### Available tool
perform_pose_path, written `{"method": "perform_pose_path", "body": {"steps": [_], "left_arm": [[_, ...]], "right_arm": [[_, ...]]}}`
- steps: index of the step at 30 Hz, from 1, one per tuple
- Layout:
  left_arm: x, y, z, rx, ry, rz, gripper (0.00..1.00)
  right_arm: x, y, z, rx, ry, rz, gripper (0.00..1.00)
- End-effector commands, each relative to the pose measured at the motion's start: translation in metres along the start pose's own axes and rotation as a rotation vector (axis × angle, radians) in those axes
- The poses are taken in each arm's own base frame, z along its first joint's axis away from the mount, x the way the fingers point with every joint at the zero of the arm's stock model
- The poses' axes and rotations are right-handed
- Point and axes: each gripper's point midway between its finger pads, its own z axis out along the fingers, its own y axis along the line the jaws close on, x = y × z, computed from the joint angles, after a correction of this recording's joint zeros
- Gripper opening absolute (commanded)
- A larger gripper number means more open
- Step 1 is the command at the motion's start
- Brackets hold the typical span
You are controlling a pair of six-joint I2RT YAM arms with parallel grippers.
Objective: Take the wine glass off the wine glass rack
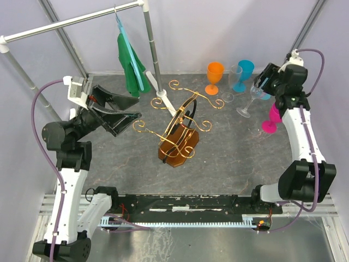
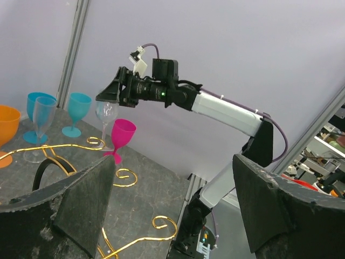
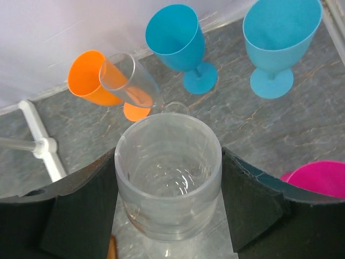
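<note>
The gold curly-wire wine glass rack [image 1: 177, 131] with a black loop and an amber-brown base stands mid-table; no glass hangs on it. My right gripper [image 1: 265, 83] is at the back right, shut on the bowl of a clear wine glass [image 1: 252, 98], which tilts with its foot low over the table. In the right wrist view the fingers [image 3: 81, 205] press both sides of that glass [image 3: 168, 183]. My left gripper [image 1: 139, 107] is open and empty, just left of the rack. The rack's scrolls [image 2: 161, 224] show between its fingers [image 2: 86, 205].
An orange glass [image 1: 214, 76], a second clear glass [image 1: 235, 76], two blue glasses [image 1: 245, 72] and a pink glass [image 1: 271, 117] stand around my right gripper. A grey clothes rail with a green garment [image 1: 131, 65] stands at the back left, its white foot [image 1: 162, 101] behind the rack.
</note>
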Motion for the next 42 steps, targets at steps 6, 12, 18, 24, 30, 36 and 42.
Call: {"method": "perform_pose_path", "body": {"steps": [6,12,18,24,30,36,42], "left_arm": [[-0.001,0.006,0.002,-0.006,-0.010,0.040,0.95],[-0.001,0.006,0.001,-0.014,-0.011,0.042,0.95],[0.001,0.011,0.001,-0.024,-0.012,0.035,0.95],[0.001,0.012,0.001,-0.025,-0.010,0.034,0.95],[0.001,0.014,0.002,-0.030,-0.010,0.034,0.95],[0.001,0.014,0.002,-0.031,-0.011,0.034,0.95],[0.003,0.016,0.001,-0.037,-0.009,0.032,0.95]], "right_arm": [[-0.011,0.044,0.003,-0.027,-0.434,-0.316,0.67],[0.014,0.034,0.018,-0.009,-0.502,-0.342,0.66],[0.031,0.028,0.030,-0.033,-0.574,-0.355,0.65],[0.054,0.018,0.040,-0.039,-0.579,-0.386,0.67],[0.073,0.013,0.043,-0.064,-0.591,-0.418,0.70],[0.079,0.007,0.042,-0.048,-0.588,-0.414,0.85],[0.078,0.007,0.032,-0.049,-0.597,-0.415,0.97]]}}
